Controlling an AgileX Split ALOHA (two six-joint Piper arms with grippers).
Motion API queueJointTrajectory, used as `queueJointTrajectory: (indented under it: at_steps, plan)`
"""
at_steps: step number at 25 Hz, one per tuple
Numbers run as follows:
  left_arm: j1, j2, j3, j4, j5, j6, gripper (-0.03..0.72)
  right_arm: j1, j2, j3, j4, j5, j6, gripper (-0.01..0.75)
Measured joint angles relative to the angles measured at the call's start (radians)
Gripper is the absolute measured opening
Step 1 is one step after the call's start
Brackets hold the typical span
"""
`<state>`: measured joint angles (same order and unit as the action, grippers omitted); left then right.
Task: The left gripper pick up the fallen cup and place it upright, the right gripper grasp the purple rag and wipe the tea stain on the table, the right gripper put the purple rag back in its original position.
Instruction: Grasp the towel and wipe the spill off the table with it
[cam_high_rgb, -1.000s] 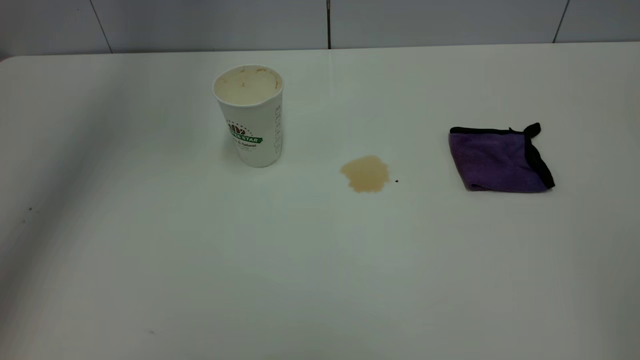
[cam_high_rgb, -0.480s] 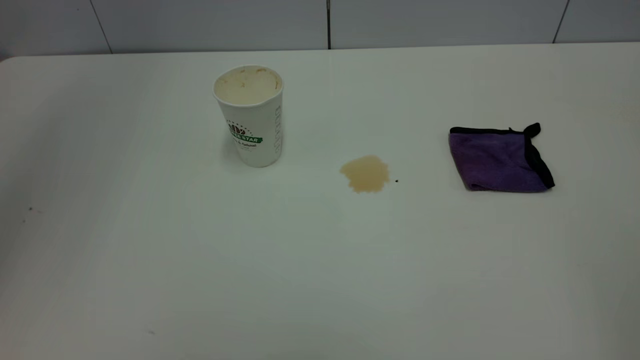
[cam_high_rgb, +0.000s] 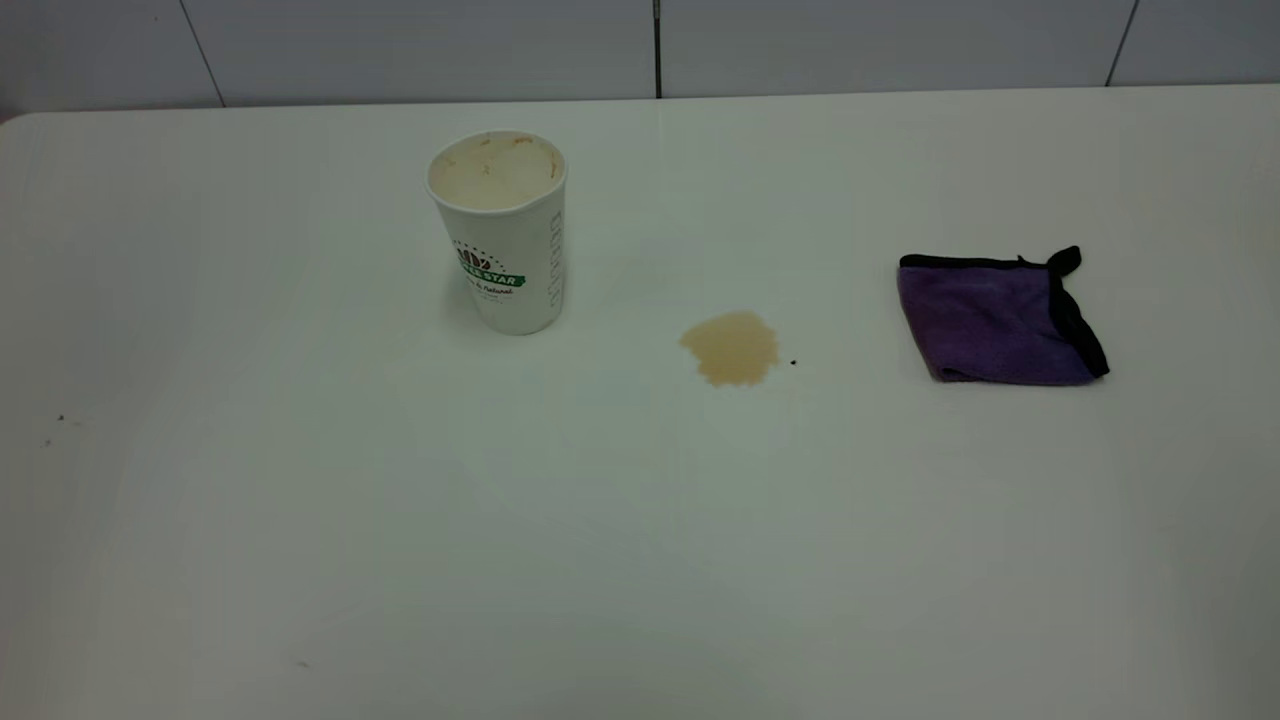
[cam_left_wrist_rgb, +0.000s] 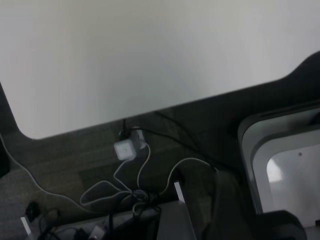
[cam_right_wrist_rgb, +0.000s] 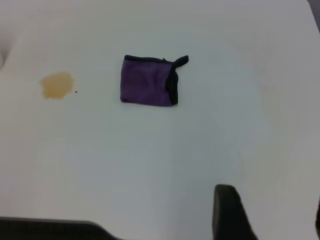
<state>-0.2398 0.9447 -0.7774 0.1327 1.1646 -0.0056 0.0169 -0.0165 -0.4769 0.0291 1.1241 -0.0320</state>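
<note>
Counter (cam_high_rgb: 640, 560): wide white top with rounded corners, a pale panelled wall behind it; it carries the cup, the stain and the rag, all well apart from one another.
Cup (cam_high_rgb: 500, 232): white paper cup with a green banner logo, standing upright on the counter's far left part, its brown-stained inside showing through the open mouth.
Rag (cam_high_rgb: 998, 318): folded purple cloth with black trim and a black tab at one corner, lying flat on the counter's right part; the right wrist view shows it (cam_right_wrist_rgb: 148, 87) lying alone with the stain off to one side.
Stain (cam_high_rgb: 731, 347): light-brown blotch on the counter between cup and rag, nearer the cup; a tiny dark speck (cam_high_rgb: 793, 362) sits just beside it on the rag's side.
Left hand: its dark fingers show at the lower right of the left wrist view, which looks past the counter's edge to a floor with cables.
Right hand (cam_right_wrist_rgb: 265, 212): two dark fingers show at the rim of the right wrist view, above bare counter and well apart from the rag; I cannot tell how wide it stands.
</note>
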Motion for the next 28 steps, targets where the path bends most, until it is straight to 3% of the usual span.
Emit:
queueJointTrajectory:
  at_steps: [10,21,28]
  plan:
    - [0.000,-0.400,0.272,-0.089,-0.060,-0.020,0.476,0.000,0.000,0.000,0.000,0.000,0.000,0.444]
    - [0.001,-0.662,0.291,-0.088,-0.054,-0.008,0.476,0.000,0.000,0.000,0.000,0.000,0.000,0.444]
    - [0.144,-0.784,0.291,-0.088,-0.049,-0.007,0.476,0.000,0.000,0.000,0.000,0.000,0.000,0.444]
